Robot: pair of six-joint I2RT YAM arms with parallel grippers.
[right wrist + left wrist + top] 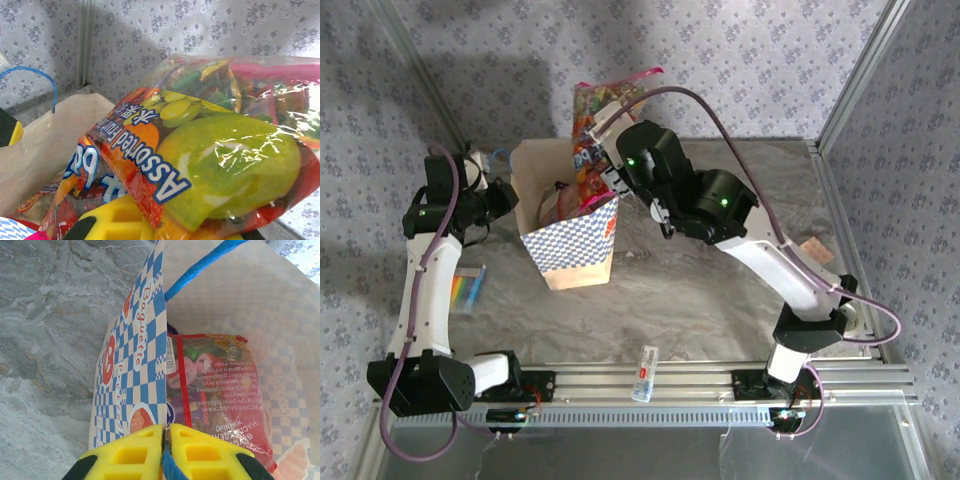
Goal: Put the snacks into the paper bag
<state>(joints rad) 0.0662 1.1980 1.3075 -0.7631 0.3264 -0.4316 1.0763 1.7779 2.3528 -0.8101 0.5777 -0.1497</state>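
A: Marbled tabletop, floral walls. What's hard to see?
B: On the right gripper, the fingertips—buried under the fruit-print packet they pinch, just above the paper bag.
A: Inside the bag?
B: A red-edged packet lies just ahead of the left gripper, clear from its wrist, murky from overhead—its jaws pressed together on the bag's rim and blue cord.

1. A grey marbled bench is lying under soft, even light.
2. Walls in a pale floral print are rising behind and beside the bench.
3. Metal posts are slanting up from the bench's far corners.
4. A slotted metal rail is running along the bench's near edge.
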